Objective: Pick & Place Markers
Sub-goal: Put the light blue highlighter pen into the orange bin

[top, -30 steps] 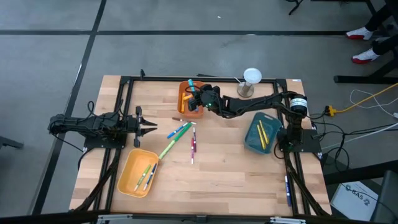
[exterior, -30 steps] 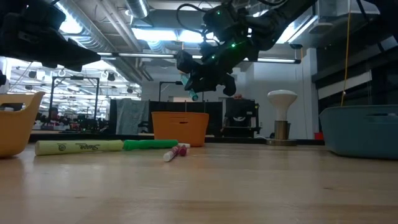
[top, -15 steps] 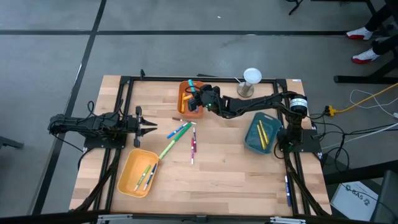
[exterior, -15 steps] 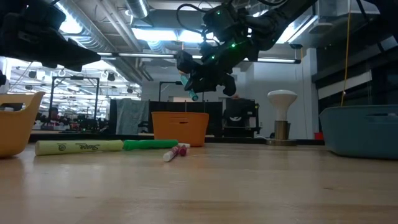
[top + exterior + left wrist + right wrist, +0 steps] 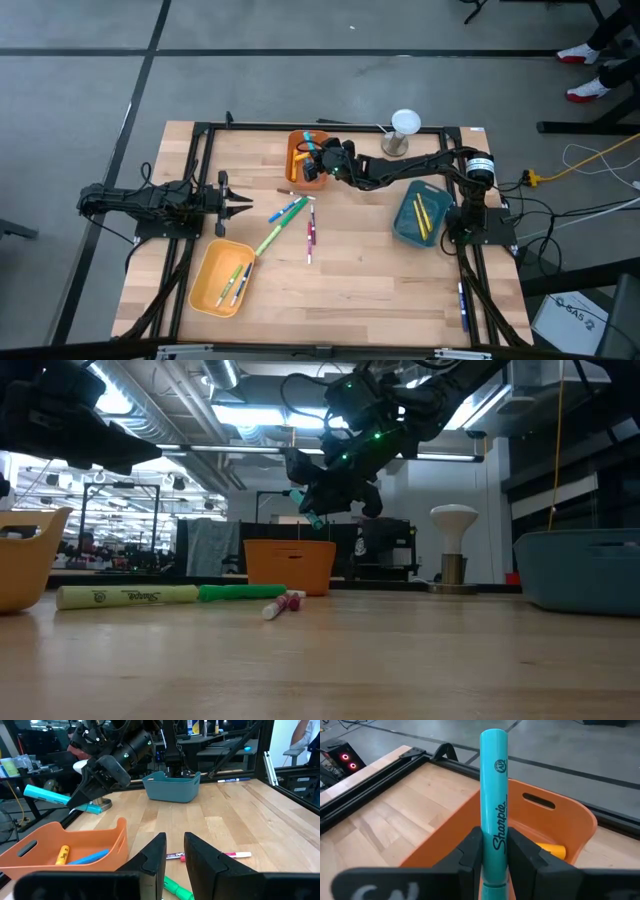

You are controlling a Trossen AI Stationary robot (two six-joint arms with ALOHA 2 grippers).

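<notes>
The right end effector (image 5: 318, 157) hangs above the orange bin (image 5: 303, 160) near the counter's (image 5: 360, 270) far edge, clamped on a teal marker (image 5: 493, 805). Other markers (image 5: 288, 215) lie loose mid-counter; more sit in the yellow bin (image 5: 222, 278) and the blue bin (image 5: 420, 213). The left end effector (image 5: 240, 201) waits at the left edge, fingers slightly apart and empty.

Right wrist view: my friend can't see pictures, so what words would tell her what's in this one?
The right gripper holds a teal Sharpie highlighter marker between its two dark fingers, above an orange plastic bin. A yellow marker lies inside the bin, which sits on the light wooden table.
</notes>
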